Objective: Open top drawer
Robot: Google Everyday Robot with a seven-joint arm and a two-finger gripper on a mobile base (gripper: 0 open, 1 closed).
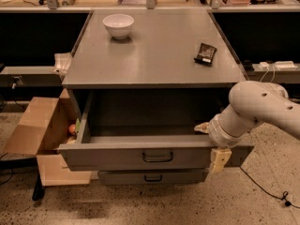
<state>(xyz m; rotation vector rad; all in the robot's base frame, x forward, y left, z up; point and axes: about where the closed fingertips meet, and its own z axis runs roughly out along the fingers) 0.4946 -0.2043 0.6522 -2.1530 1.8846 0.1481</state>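
Observation:
The top drawer (117,156) is the wide grey metal drawer under the cabinet top. It stands pulled out towards me, and its inside looks empty. Its small black bar handle (157,157) sits in the middle of the flat front. My gripper (211,144) is at the right end of the drawer front, right of the handle. One finger (202,127) is inside the drawer and the other finger (219,161) hangs over the outside of the front panel, so the open gripper straddles the panel. My white arm (255,108) comes in from the right.
A narrower grey drawer (152,176) sits shut below. On the cabinet top (154,50) are a white bowl (118,25) at the back left and a dark packet (205,53) at the right. An open cardboard box (40,130) stands on the floor at the left. Cables lie at the right.

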